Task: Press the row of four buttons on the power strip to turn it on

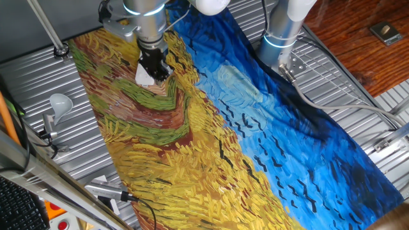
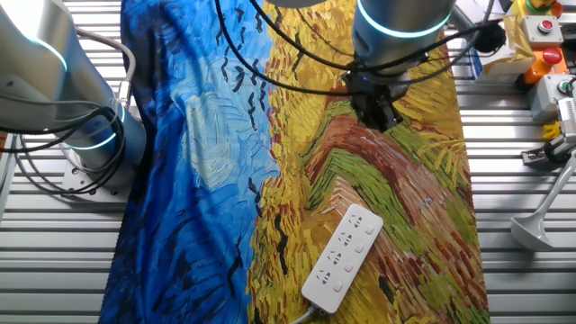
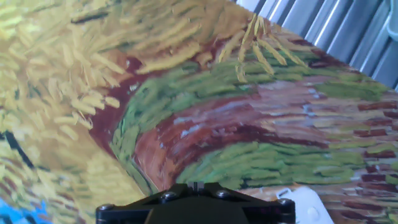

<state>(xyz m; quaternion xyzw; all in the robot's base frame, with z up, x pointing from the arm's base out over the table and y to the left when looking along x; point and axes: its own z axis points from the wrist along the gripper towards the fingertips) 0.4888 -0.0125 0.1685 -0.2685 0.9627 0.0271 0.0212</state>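
On painted cloth (image 2: 396,198), power strip (image 2: 343,257) lies apart from pincer (image 2: 376,112).

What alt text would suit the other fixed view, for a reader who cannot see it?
A white power strip lies diagonally on a painted cloth of yellow, green, brown and blue, its row of four buttons along one edge. The gripper hangs over the cloth apart from the strip. A second robot arm base stands at the left.
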